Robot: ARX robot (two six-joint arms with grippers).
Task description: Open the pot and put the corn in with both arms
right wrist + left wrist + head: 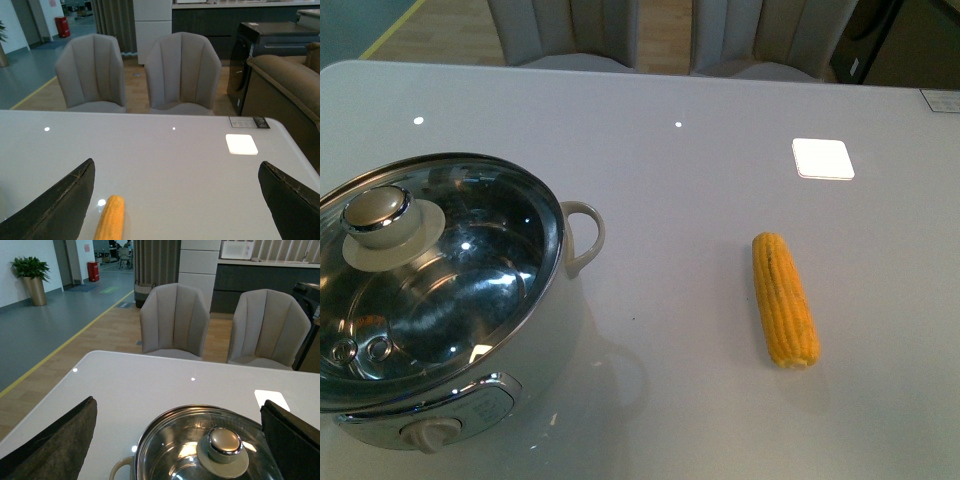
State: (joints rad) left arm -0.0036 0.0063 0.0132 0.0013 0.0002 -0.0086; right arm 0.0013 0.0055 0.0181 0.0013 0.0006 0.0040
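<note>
Both wide open and empty: left gripper faces the lid knob, right gripper faces the corn, which lies lengthwise up-frame, right of centre.

Picture edges crop the pot in front view, the corn in right wrist view.

glossy white table, lidded pot left, corn right

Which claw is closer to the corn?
Right. The right claw is open with the corn well below it; the left claw is open at the pot, apart from the corn.
</note>
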